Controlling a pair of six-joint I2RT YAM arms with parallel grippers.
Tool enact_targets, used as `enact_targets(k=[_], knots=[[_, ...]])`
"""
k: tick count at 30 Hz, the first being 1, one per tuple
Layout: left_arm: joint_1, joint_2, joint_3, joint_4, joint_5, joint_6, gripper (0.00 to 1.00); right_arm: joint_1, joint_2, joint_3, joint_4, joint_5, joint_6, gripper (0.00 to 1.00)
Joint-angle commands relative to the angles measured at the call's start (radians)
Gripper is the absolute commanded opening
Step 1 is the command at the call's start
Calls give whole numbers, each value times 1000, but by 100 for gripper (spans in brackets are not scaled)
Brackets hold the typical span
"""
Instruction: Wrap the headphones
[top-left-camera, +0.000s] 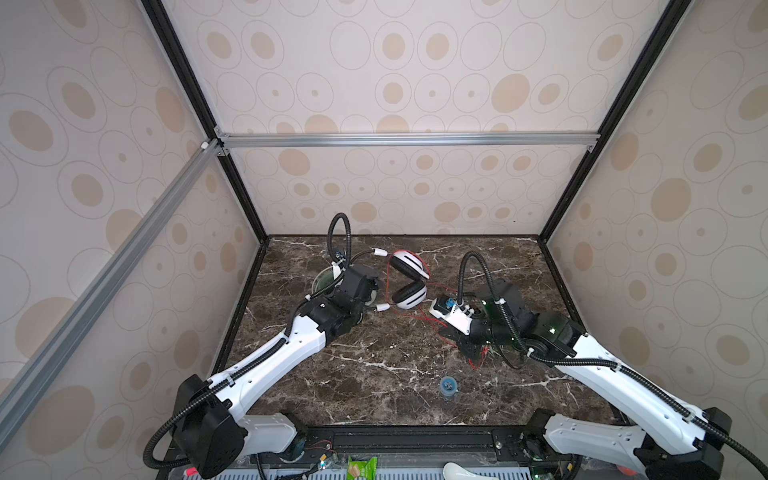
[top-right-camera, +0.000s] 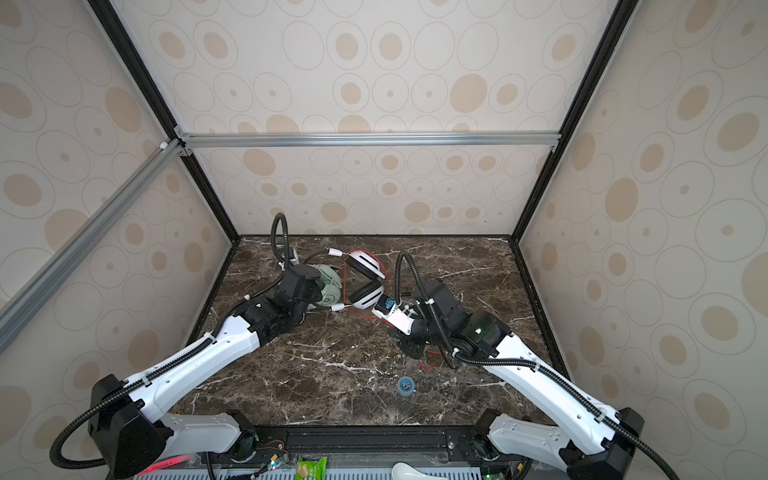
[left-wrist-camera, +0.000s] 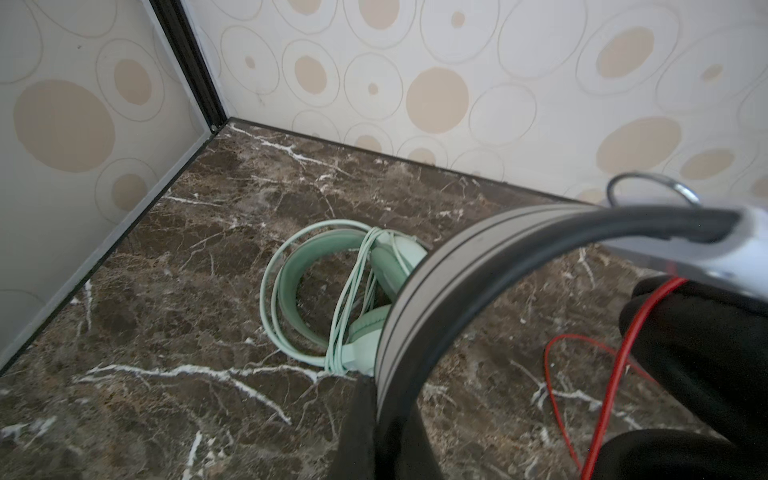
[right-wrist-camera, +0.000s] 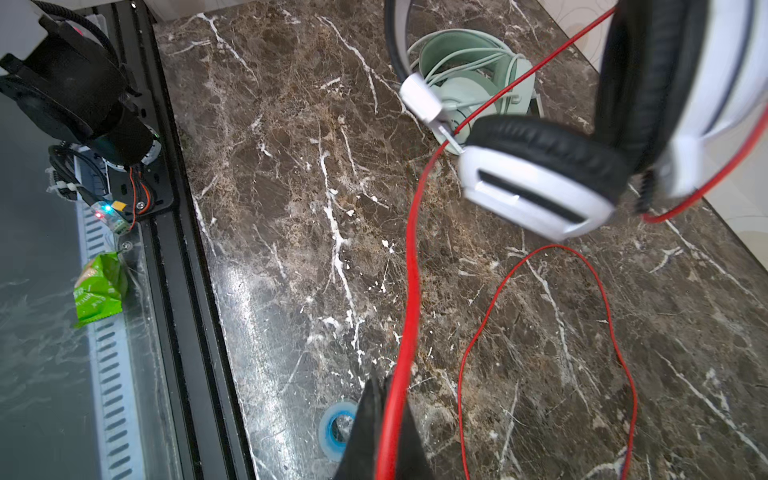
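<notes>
White-and-black headphones (top-left-camera: 409, 284) held toward the back of the table (top-left-camera: 374, 374).
We find the left gripper (left-wrist-camera: 386, 419) clamped on the headband (left-wrist-camera: 457, 266), the right gripper (right-wrist-camera: 390, 419) pinching the red cord (right-wrist-camera: 411, 270); the mint headphones (left-wrist-camera: 286, 291), cord wound round them, lie just beside.

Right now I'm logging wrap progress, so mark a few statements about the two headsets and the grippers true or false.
The mint green headphones lie on the table with their cord looped around them. True.
The right gripper is open and empty. False: it is shut on the red cord.
The left gripper holds the white-and-black headphones by the headband. True.
The red cord is fully wound. False: a loose loop lies on the table.
</notes>
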Motion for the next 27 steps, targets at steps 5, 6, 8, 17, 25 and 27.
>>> enact_targets(k=[5, 6, 8, 17, 25, 27], knots=[[-70, 19, 61, 0, 42, 154, 0, 10, 45, 84, -51, 62, -60, 0], [-72, 22, 64, -2, 67, 180, 0, 10, 52, 89, -50, 76, -56, 0], [-84, 26, 64, -10, 98, 221, 0, 10, 64, 108, -55, 96, -42, 0], [-96, -47, -9, -2, 228, 312, 0, -4, 138, 214, -137, 177, 4, 0], [-97, -98, -21, -37, 300, 348, 0, -85, 165, 240, -132, 88, 52, 1], [-97, -110, -21, -37, 326, 360, 0, -93, 176, 250, -129, 85, 58, 2]])
